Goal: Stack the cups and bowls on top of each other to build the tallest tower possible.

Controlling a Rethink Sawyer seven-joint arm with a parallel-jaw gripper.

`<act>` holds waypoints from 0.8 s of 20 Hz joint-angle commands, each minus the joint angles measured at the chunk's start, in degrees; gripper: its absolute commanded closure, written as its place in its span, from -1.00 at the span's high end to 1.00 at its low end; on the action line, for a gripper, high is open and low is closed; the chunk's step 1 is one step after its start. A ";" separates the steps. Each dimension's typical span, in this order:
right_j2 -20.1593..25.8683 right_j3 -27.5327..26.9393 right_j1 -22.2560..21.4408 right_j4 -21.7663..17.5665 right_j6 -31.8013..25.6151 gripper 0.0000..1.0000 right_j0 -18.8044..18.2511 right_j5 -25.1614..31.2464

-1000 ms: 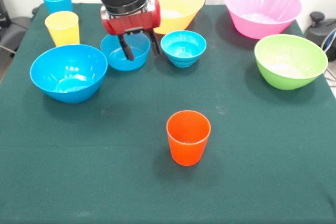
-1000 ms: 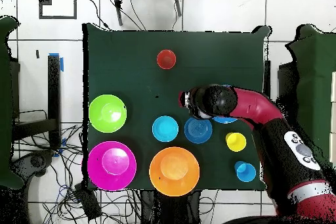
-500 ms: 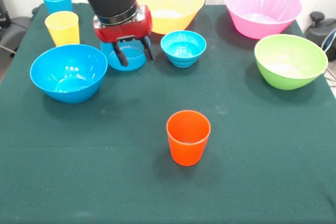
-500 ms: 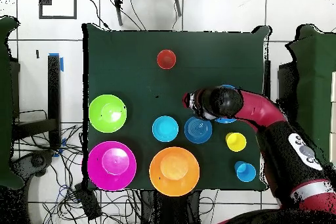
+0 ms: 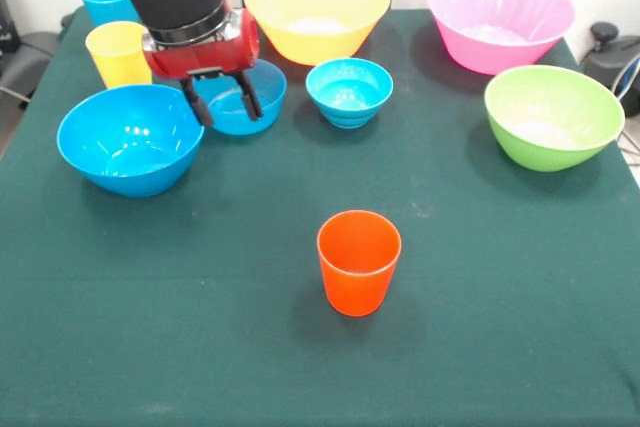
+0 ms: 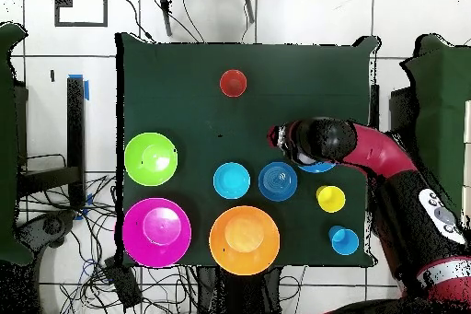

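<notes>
The pincer (image 5: 220, 104) hangs open and empty between the medium blue bowl (image 5: 130, 139) and the big blue bowl. All 6 bowls and 3 cups sit apart on the counter (image 5: 480, 277), none stacked; the orange cup (image 5: 358, 262) stands alone.

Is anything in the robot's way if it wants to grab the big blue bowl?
Nothing visible is. The gripper hangs open and empty at the right rim of the big blue bowl, with no cup or other bowl between them. The medium blue bowl sits just behind the jaws.
</notes>
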 commanded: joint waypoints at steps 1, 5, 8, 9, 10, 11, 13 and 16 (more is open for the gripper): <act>1.73 -1.33 -1.53 -4.56 -9.92 1.00 1.28 5.64; 2.03 0.66 -2.75 -4.60 -8.30 1.00 1.89 3.84; 2.29 1.36 -2.68 -4.84 -8.22 1.00 1.89 2.68; 2.21 1.07 -2.47 -4.98 -8.07 1.00 2.20 2.58; 2.21 1.04 -2.44 -5.01 -8.04 1.00 2.25 2.51; 2.13 0.62 -2.03 -5.12 -8.06 1.00 2.35 2.45; 1.70 0.33 -1.81 -5.12 -7.68 1.00 2.37 2.53; 1.59 -0.47 0.15 -4.14 -7.11 1.00 1.70 2.72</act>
